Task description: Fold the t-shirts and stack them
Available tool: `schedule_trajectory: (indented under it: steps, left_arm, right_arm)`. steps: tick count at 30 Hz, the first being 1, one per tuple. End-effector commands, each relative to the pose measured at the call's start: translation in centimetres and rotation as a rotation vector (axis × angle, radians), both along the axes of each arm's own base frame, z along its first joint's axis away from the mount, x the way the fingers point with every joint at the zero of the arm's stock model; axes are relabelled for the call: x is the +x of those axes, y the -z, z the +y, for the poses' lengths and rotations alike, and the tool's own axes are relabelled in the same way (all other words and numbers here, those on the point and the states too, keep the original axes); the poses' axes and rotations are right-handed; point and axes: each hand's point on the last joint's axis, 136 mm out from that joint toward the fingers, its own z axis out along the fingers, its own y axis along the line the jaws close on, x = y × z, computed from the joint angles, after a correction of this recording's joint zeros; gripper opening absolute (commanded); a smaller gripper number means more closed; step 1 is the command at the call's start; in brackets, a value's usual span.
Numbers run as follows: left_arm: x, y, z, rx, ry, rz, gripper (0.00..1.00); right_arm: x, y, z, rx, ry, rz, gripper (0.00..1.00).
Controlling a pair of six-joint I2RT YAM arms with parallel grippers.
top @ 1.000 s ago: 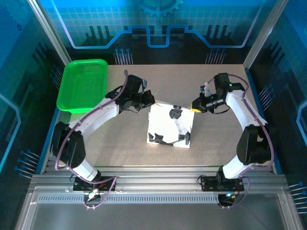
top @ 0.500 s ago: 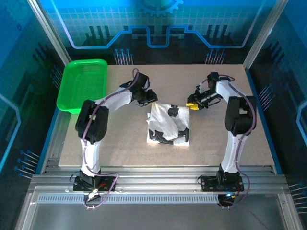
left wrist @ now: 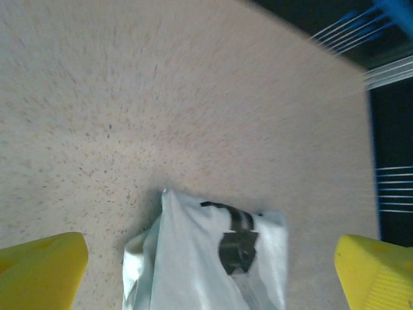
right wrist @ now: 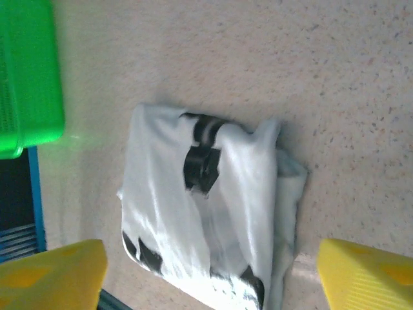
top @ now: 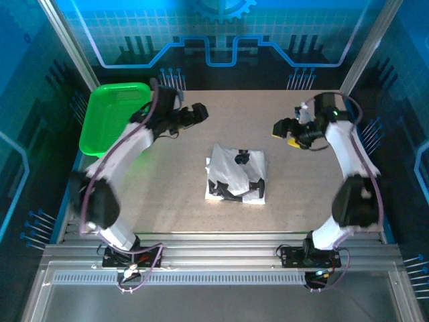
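Both claws have let go within the last second, so here's a quick update from the remote desk, left to right.

The green basket (top: pixel 110 124) sits at the far left corner of the table (top: pixel 167 194), and I'm not bothering with it right now.

Next along, the left claw (top: pixel 199 113) hangs near the basket, spread wide. On its wrist cam the yellow fingers (left wrist: pixel 42 268) sit way out at both edges, with just tabletop and cloth below. A second ago it was pinched shut at the far left corner of the t-shirt (top: pixel 236 176). Now it's well clear of it.

The t-shirt lies in the middle of the table as a small folded rectangle, print side up and a bit rumpled.

Same story on the right. The right claw (top: pixel 285 131) was shut at the t-shirt's far right corner, and now it hangs spread open off to that side, not touching anything.

My read is that the last fold just got dropped into place and this t-shirt is basically done. The right wrist cam shows a layer peeking out under one edge. I can't tell if that's another t-shirt or just a fold.
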Motion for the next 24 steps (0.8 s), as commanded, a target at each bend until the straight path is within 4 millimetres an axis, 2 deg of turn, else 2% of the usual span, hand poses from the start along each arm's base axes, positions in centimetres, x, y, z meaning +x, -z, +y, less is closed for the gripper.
schedule_trajectory:
  steps: [1,2,4,6,9,11,13,15,17,21,24]
  left_arm:
    - [-5.5,-0.6,3.2,0.057,-0.040,-0.075,0.99]
    - [-7.4,-0.5,4.7,0.068,-0.077,-0.098,0.99]
    - [-9.7,1.5,7.5,0.107,-0.151,-0.101,0.99]
    - [-11.1,3.7,10.4,0.166,-0.230,-0.106,0.99]
    - [-11.3,6.9,14.7,0.281,-0.337,-0.111,0.99]
    - [-10.7,8.8,17.4,0.353,-0.395,-0.136,0.99]
    - [-9.7,9.6,19.0,0.408,-0.419,-0.208,0.99]
    - [-8.9,10.0,20.1,0.465,-0.427,-0.274,0.99]
    - [-8.0,10.5,20.9,0.524,-0.429,-0.318,0.99]
    - [-6.7,12.7,21.6,0.501,-0.433,-0.343,0.99]
    - [-5.7,13.7,21.6,0.492,-0.438,-0.395,0.99]
  right_arm:
    - [-5.5,1.7,-1.1,-0.074,0.031,-0.007,0.92]
    - [-7.1,2.2,-1.8,-0.108,0.059,-0.038,0.96]
    - [-8.4,3.1,-2.8,-0.159,0.099,-0.095,1.00]
    - [-8.7,4.6,-4.7,-0.252,0.154,-0.134,1.00]
    - [-7.1,6.4,-8.0,-0.401,0.274,-0.221,1.00]
    - [-5.3,6.5,-9.6,-0.464,0.346,-0.340,1.00]
    - [-3.5,6.1,-10.0,-0.477,0.385,-0.526,1.00]
    - [-2.1,5.6,-10.4,-0.488,0.440,-0.679,1.00]
    - [-1.0,6.5,-10.7,-0.503,0.448,-0.673,1.00]
    - [0.7,7.0,-8.2,-0.539,0.311,-0.794,1.00]
    - [1.3,7.5,-7.9,-0.579,0.279,-0.829,1.00]
